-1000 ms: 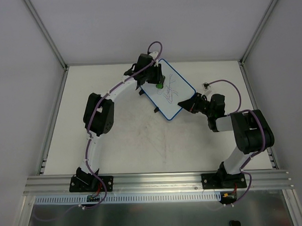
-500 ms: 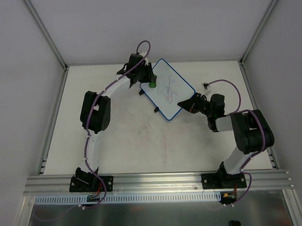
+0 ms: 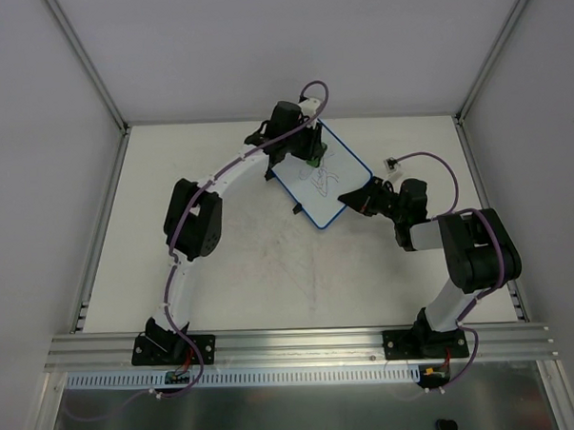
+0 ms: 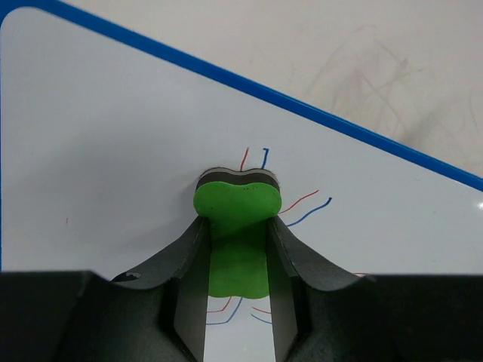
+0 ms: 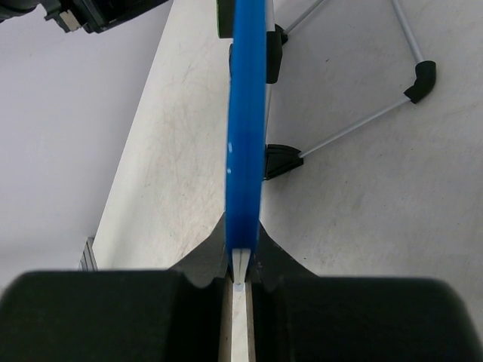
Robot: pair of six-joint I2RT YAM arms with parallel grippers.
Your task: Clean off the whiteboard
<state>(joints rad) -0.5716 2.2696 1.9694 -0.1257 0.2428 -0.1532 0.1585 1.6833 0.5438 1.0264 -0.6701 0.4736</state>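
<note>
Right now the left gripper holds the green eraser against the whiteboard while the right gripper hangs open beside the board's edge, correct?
Not quite. The right gripper is not open beside the edge: it is shut on the whiteboard at its blue frame, as the right wrist view shows. The left gripper does hold the green eraser against the board.

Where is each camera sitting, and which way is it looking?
Top external: high above and behind the arms, looking down at the table; both arms and their bases show.
Left wrist: on the left arm, facing the whiteboard; left gripper holds the green eraser against it.
Right wrist: on the right arm, looking along the whiteboard's blue edge, clamped in the right gripper.
Shared: both wrist views show the whiteboard.
</note>
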